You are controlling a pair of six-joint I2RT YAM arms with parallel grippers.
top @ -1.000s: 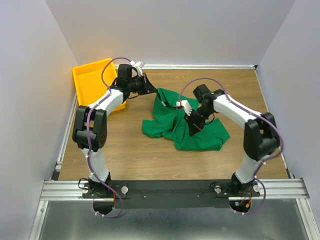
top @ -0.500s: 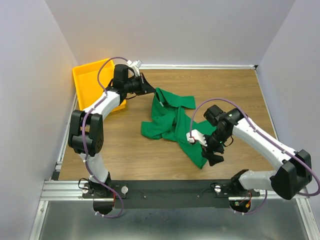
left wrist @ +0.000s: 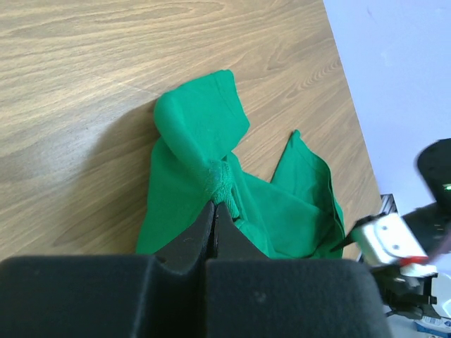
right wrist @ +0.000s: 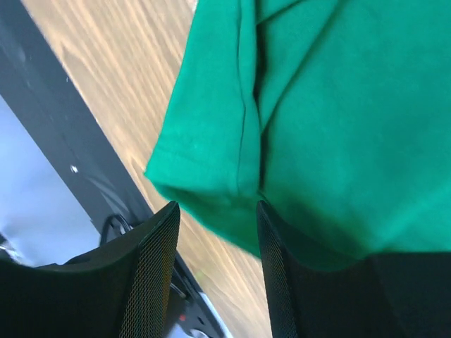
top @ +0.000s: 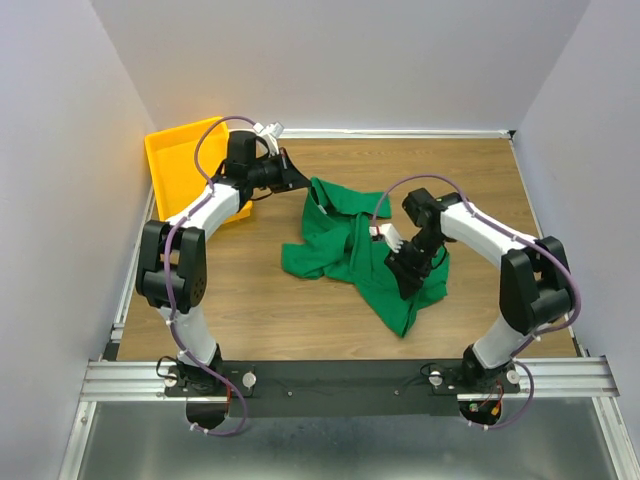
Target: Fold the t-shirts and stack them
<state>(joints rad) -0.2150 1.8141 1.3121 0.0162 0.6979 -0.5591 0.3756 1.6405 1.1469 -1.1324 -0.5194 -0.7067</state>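
A dark green t-shirt (top: 340,250) lies crumpled in the middle of the wooden table, with one flap stretched toward the near edge. My left gripper (top: 300,182) sits at the shirt's far left corner. In the left wrist view it (left wrist: 215,204) is shut on a bunched fold of the t-shirt (left wrist: 197,134). My right gripper (top: 408,268) hovers over the near right part of the shirt. The right wrist view shows it (right wrist: 217,208) open, with the t-shirt's (right wrist: 338,105) hemmed edge below the fingers and nothing held between them.
An orange tray (top: 180,160) stands at the far left corner, just behind the left arm. Walls close in the table on three sides. A metal rail (top: 340,375) carrying both arm bases runs along the near edge.
The right gripper dragged a flap of the shirt toward the near edge, opened and let it go, then moved back over the shirt. The left gripper kept its grip and barely shifted.
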